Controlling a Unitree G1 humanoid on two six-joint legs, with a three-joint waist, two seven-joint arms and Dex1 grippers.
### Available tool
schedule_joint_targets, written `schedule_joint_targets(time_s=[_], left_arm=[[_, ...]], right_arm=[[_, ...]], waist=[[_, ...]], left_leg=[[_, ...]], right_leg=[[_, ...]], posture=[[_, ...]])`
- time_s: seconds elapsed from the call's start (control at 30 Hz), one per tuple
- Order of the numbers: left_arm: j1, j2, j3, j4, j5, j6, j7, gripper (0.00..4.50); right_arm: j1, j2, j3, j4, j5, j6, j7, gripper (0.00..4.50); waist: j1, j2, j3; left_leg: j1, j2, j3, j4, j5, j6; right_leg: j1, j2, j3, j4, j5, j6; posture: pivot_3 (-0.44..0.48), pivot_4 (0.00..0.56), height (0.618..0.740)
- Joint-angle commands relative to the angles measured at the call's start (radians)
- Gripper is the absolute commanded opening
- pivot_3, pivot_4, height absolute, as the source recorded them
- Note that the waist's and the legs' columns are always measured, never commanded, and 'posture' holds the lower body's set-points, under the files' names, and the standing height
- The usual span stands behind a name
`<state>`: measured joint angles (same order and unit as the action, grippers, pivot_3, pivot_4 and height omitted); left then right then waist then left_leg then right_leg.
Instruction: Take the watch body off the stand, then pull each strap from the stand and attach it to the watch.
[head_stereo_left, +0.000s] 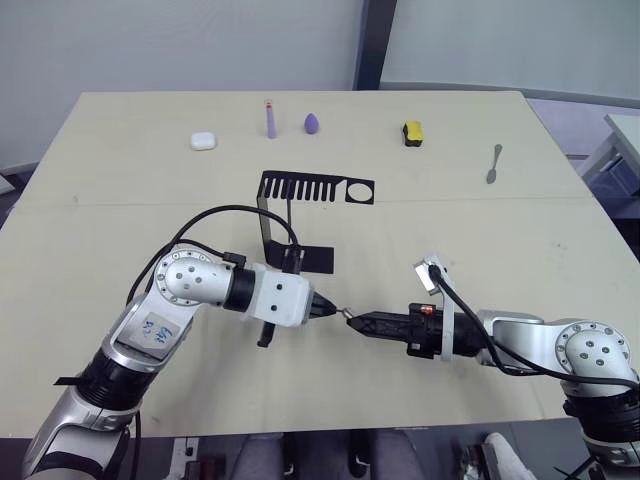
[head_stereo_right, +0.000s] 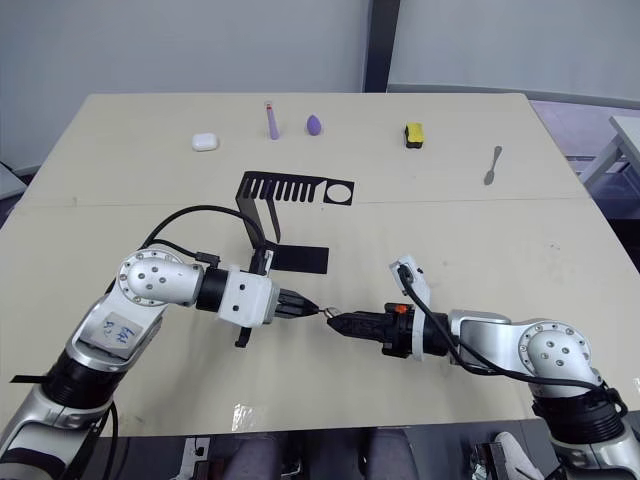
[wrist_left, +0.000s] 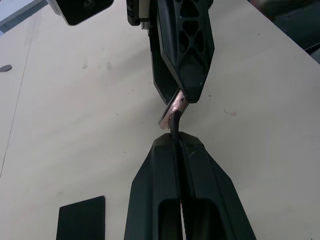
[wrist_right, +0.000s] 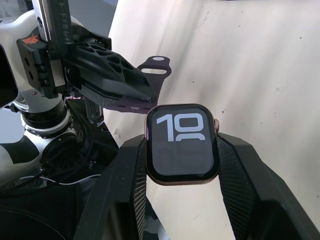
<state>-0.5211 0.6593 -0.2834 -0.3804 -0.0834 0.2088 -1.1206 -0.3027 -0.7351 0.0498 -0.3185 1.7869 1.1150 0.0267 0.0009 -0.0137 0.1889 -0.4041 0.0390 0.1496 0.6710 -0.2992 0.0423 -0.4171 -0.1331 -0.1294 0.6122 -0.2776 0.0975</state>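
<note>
My right jaws (wrist_right: 182, 150) clamp the watch (wrist_right: 182, 144), left jaws (wrist_left: 177, 142) pinch a strap (wrist_right: 150, 102), so I'd line its end squarely with the slot and slide gently.

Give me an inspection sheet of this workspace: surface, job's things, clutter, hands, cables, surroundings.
Surface: beige table, faint marks.
Job's things: stand mid-table; watch body off it, screen lit; one strap at the watch's edge; second strap hanging from the stand.
Clutter: white case, lilac stick, purple egg shape, yellow-black block and spoon along the far edge.
Hands: left hand shut on the strap; right hand shut on the watch body, the two hands' tips nearly meeting.
Cables: black cable looping over the left arm; another on the right.
Surroundings: grey wall, dark post.
</note>
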Motion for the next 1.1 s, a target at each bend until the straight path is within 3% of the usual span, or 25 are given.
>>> schedule_joint_targets(time_s=[0.03,1.1], left_arm=[[-0.024,-0.039,-0.035,-0.063,-0.005,0.006,0.023,0.00],[-0.097,-0.108,-0.109,0.002,0.100,0.030,0.015,0.00]], right_arm=[[-0.009,0.016,0.020,-0.047,0.068,-0.009,0.008,1.53],[-0.019,0.018,0.050,-0.049,0.094,-0.019,-0.012,1.53]], waist=[[0.000,0.000,0.000],[0.001,0.000,0.000]], left_leg=[[0.000,0.000,0.000,0.000,0.000,0.000],[-0.002,0.001,0.000,0.007,-0.001,0.002]], right_leg=[[0.000,0.000,0.000,0.000,0.000,0.000],[0.000,0.000,0.000,0.000,0.000,0.000]], posture=[[0.000,0.150,0.740],[0.000,0.150,0.740]])
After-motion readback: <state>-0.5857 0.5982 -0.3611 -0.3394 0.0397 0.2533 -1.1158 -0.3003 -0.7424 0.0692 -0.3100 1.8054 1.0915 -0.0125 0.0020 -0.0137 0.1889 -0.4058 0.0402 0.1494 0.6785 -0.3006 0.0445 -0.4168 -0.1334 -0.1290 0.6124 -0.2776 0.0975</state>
